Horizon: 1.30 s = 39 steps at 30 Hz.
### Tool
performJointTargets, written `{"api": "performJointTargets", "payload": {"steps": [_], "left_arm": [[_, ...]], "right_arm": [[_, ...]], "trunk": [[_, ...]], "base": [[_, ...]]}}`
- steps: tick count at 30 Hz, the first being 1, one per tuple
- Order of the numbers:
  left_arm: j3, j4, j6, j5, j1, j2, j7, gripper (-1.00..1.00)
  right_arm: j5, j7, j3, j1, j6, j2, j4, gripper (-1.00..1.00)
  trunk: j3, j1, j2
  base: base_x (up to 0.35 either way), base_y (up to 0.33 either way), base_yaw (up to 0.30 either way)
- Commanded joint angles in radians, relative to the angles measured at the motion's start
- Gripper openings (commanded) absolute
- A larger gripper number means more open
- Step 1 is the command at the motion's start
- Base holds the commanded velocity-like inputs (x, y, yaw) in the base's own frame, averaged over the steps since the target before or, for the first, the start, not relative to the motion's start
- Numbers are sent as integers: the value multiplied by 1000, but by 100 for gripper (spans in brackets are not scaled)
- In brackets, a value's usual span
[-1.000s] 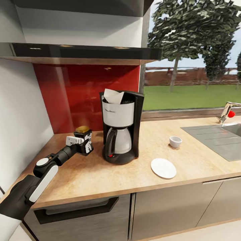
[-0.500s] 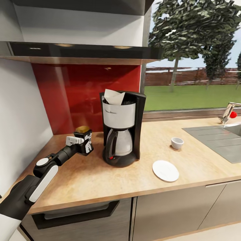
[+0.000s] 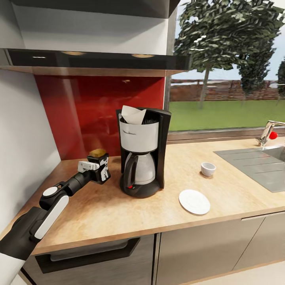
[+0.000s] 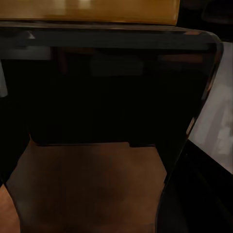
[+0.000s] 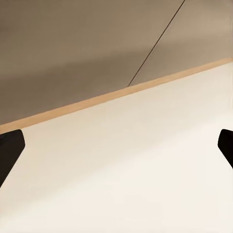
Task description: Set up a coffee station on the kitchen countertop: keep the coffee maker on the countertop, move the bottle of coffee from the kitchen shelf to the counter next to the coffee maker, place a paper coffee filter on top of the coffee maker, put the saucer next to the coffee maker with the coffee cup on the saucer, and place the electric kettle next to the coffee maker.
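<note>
The whole head view has slid a little compared with half a second ago, so the camera has moved rather than the objects; the left gripper (image 3: 97,168) sits in the same pose as a second ago, clamped around the bottle of coffee (image 3: 98,153), whose golden-brown cap shows just above the fingers. The bottle is held above the kitchen countertop (image 3: 118,206), just beside the coffee maker (image 3: 141,154) on its left – so nothing on the counter has changed, and the bottle has yet to be set down. In the left wrist view the dark glass of the bottle (image 4: 111,97) fills the space between the fingers, which supports the reading that the grip is not yet released. The paper coffee filter (image 3: 132,114) pokes up out of the top of the machine. The saucer (image 3: 194,201) lies flat to the right of the machine, near the counter's front edge, and the coffee cup (image 3: 208,168) stands apart from it, further back – the cup is not yet on the saucer. The right gripper (image 5: 116,150) is spread wide, its two dark fingertips at opposite edges of the right wrist view, over pale floor and cabinet fronts (image 5: 73,53), holding nothing. I judge the next step to be bringing the bottle to its place and lowering it onto the counter without tipping it
</note>
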Motion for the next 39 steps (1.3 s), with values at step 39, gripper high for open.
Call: {"api": "performJointTargets", "payload": {"steps": [39], "left_arm": [[-1, -1, 5, 9, -1, 1, 0, -100]], "right_arm": [[1, -2, 0, -1, -4, 0, -1, 100]], "trunk": [[-1, 0, -1]], "base": [[24, 4, -14]]}}
